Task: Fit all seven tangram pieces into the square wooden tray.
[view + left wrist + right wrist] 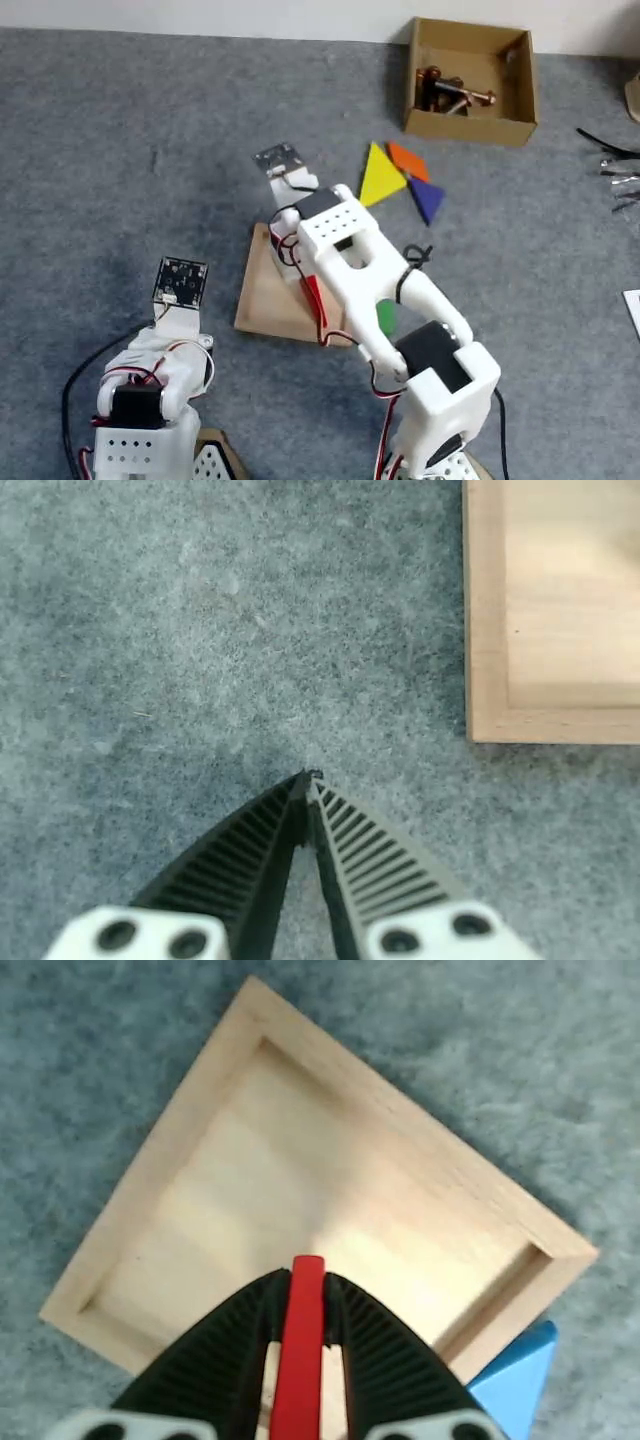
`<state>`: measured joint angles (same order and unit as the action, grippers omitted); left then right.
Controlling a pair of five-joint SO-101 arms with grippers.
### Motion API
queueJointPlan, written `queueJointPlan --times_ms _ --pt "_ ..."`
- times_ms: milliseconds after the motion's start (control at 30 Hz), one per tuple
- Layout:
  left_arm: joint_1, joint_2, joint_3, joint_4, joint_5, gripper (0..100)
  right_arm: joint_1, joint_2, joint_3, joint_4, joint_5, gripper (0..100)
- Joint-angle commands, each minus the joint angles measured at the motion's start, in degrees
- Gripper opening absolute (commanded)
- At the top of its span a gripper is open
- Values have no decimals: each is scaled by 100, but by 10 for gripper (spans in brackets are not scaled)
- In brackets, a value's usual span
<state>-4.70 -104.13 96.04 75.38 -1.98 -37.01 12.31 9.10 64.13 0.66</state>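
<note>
placing step, by the look of it. right gripper [305,1272] over the square wooden tray [410,1132], jaws pinched narrow on a red piece [300,1360], gripped by its flat faces, thin edge up toward the wrist camera, tip down at the tray floor. straight below the jaws: bare wood, inside the rim. cannot tell whether touching the floor yet. tray edges skewed diagonal to the jaw line, so probably needs a wrist turn to square the red piece's long edge to a rim before letting go; otherwise risks a slanted drop that eats room for the rest.

high view: tray on the grey carpet [120,150] between the two arms, right arm stretched across it, so plainly the nearer one. left gripper [308,780] low over the carpet just left of the tray, jaws closed tip to tip, holding nothing.

left to fit: light blue piece [515,1375] just beside a tray corner, outside the rim; green piece [385,318] just right of the tray, under the right arm; yellow triangle [380,175], orange piece [407,158] and purple triangle [427,198] bunched together just beyond the tray's back-right corner, a short way off from it. early in the task, judging by that. cardboard box [470,75] further back on the right, not part of this.
</note>
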Motion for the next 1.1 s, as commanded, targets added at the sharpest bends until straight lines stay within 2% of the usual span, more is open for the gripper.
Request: queueJointPlan --times_ms 0,133,367,500,767,900,1067 --pt "-57 -31 110 18 -53 5 -66 -347 -57 -136 -62 6" --pt "-57 -31 110 18 -53 5 -57 -347 -57 -136 -53 15" --pt "-57 -31 110 18 -53 5 -48 -338 -48 -110 255 174" --pt "-57 -31 110 18 -53 5 -40 -338 -48 -110 255 177" --pt "-57 -31 110 18 -53 5 585 -374 -57 -75 325 177" --pt "-57 -31 110 18 -53 5 611 -374 -101 365 563 177" --pt "-57 -31 110 18 -53 5 620 -382 -110 382 580 177"
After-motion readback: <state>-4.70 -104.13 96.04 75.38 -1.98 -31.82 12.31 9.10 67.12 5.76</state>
